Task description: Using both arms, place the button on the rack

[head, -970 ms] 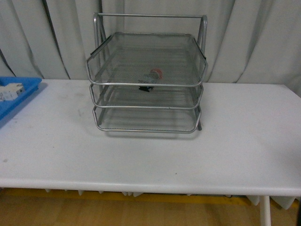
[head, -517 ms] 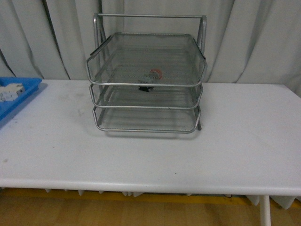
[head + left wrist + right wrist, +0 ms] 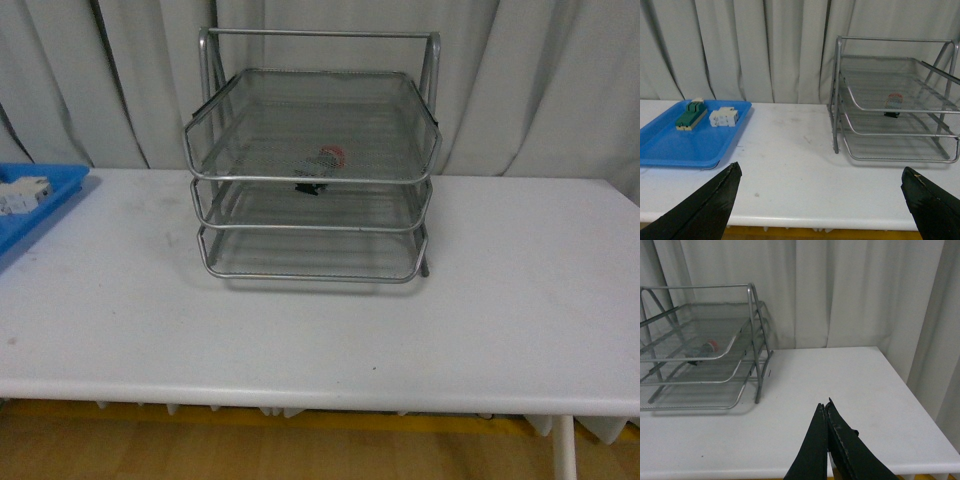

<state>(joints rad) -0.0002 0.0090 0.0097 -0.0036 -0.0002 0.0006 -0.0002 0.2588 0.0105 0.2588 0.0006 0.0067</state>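
Nearest, neither arm shows in the front view, so both sit pulled back on the near side of the white bench [image 3: 420,330]. The left black tool [image 3: 822,205] has its two fingers spread wide apart with nothing between them, framing the bench from its own wrist camera. The right black tool [image 3: 826,440] has its fingers pressed together on nothing, pointing over the bare right part of the bench. Both look parked clear of the work, which fits a finished placement.

Further off at the left edge lies the flat blue plastic tray [image 3: 670,150], holding a green block [image 3: 690,116] and a white block [image 3: 723,117] side by side; these appear to be spare parts left out of the job.

Farthest, against the grey curtain [image 3: 540,90], stands the silver wire-mesh three-tier rack [image 3: 312,175]. The small red-capped button with a dark body [image 3: 322,168] lies on its side on the mesh of the middle tier, towards that tier's near rim, with the cap pointing far right. There it rests free of either tool, so I judge the task essentially done.
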